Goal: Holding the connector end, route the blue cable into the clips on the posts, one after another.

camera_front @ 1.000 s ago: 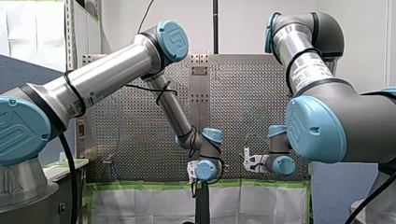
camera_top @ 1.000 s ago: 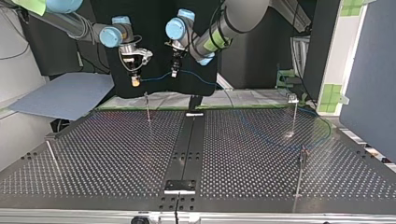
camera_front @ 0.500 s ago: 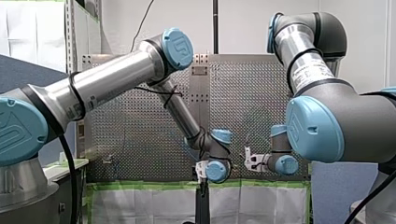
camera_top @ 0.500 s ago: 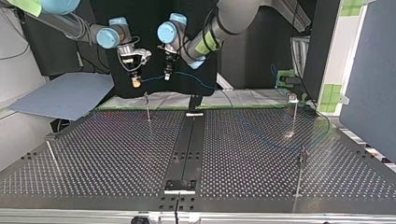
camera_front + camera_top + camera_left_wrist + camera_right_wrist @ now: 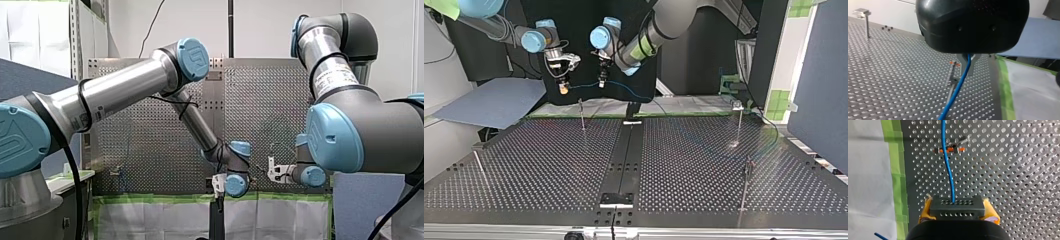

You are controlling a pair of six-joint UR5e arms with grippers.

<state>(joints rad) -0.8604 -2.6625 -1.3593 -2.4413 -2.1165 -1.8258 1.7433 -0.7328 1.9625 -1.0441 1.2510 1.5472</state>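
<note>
At the top view's left, our right pincer [image 5: 563, 89] hangs over the desk's far edge, its yellow pads [image 5: 924, 213] pinching the black, hole-dotted connector block [image 5: 957, 207]. The thin, smooth blue cable [image 5: 583, 86] runs from it to our left pincer [image 5: 601, 81], whose metal fingers [image 5: 962, 62] are pressed together on it. Rightward, the cable trails down over the shiny perforated desk [image 5: 549, 165] near slim metal posts [image 5: 740, 120].

White wall [image 5: 270, 25], black backdrop [image 5: 684, 60], blue partition [image 5: 819, 75], green tape [image 5: 150, 199] edging white sheeting.
</note>
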